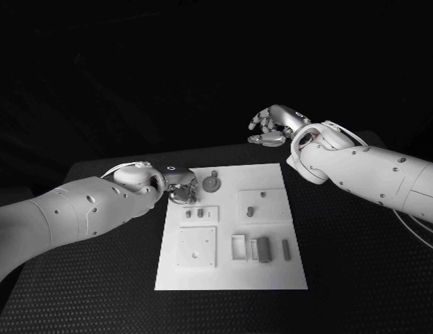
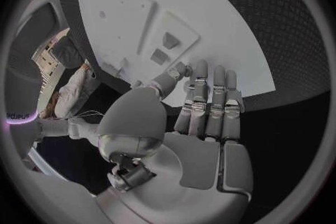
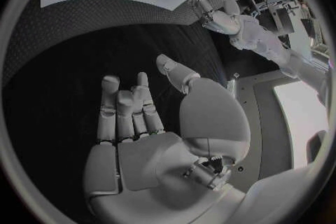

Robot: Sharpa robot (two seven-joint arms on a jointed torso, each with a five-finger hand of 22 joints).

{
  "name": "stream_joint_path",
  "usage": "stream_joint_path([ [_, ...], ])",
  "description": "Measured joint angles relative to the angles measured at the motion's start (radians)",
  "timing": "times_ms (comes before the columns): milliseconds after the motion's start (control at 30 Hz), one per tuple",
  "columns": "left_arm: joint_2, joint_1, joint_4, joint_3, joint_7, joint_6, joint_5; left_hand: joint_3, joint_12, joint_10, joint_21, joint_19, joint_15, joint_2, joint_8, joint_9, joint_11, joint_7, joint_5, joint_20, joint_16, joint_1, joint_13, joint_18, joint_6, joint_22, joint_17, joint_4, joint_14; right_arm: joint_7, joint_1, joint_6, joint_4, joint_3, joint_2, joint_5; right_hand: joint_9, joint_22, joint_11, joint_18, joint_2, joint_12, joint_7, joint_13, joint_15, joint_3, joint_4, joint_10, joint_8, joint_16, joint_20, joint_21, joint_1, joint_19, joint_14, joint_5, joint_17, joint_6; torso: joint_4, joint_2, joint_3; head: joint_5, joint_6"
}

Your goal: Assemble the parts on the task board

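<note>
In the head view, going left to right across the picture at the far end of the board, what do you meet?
Left arm → left hand at the task board's far left corner → round part on the board → right hand, raised beyond the board's far right corner → right arm.

Dim, dark surroundings; the task board (image 1: 232,226) glows bright (wrist views bend edges).
</note>
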Motion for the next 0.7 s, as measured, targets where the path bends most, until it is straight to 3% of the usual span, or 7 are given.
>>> stream_joint_path([
  [700, 0.016, -0.009, -0.018, 0.001, 0.0, 0.0, -0.002, -0.001, -0.004, 0.0, 0.0, 0.0, 0.0, 0.001, 0.0, 0.008, 0.0, 0.0, 0.002, 0.0, 0.0, -0.002, 0.001, 0.0, 0.0, 0.0, 0.0, 0.0, 0.0, 0.001, 0.0, 0.001, 0.004, 0.0, 0.003, 0.0, -0.001, 0.001, 0.0, -0.005, 0.0, 0.0, 0.001, 0.0, 0.003, 0.0, 0.0, 0.0, 0.0, 0.0, 0.0, 0.0, 0.0, 0.0, -0.003, 0.0, 0.0, -0.001, 0.0001, 0.0, 0.0, 0.0, 0.0],
])
